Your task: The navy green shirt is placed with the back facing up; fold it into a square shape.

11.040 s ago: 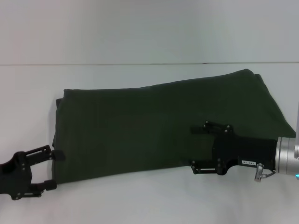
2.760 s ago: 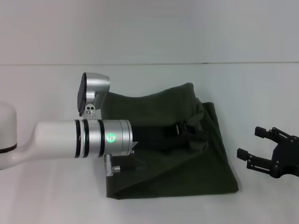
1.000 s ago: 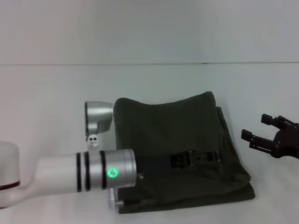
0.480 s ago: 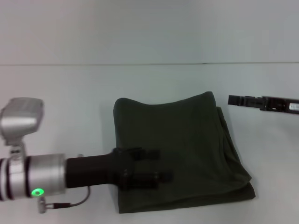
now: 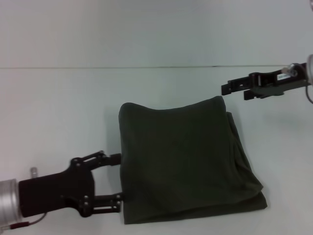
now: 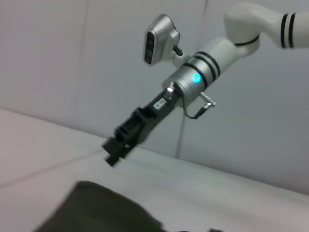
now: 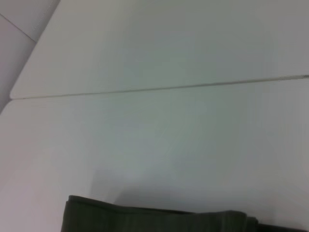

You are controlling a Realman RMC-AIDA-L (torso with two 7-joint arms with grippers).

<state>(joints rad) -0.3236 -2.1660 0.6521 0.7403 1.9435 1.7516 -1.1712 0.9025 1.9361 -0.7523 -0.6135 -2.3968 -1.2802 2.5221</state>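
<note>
The navy green shirt (image 5: pixel 186 161) lies folded into a rough square in the middle of the white table, plain side up, with stacked layers showing at its right and front edges. My left gripper (image 5: pixel 117 178) is open and empty at the shirt's front left edge, with its fingertips (image 5: pixel 115 158) right at the cloth. My right gripper (image 5: pixel 234 89) hovers just beyond the shirt's back right corner and holds nothing. The left wrist view shows that right gripper (image 6: pixel 119 143) above a corner of the shirt (image 6: pixel 96 208). The right wrist view shows one shirt edge (image 7: pixel 159 220).
The white table (image 5: pixel 58 107) spreads out around the shirt, and its back edge meets another white table top. Nothing else lies on it.
My left arm has pulled back leftward off the shirt to its left edge. My right gripper has moved up and back to the shirt's far right corner. The shirt lies still.
</note>
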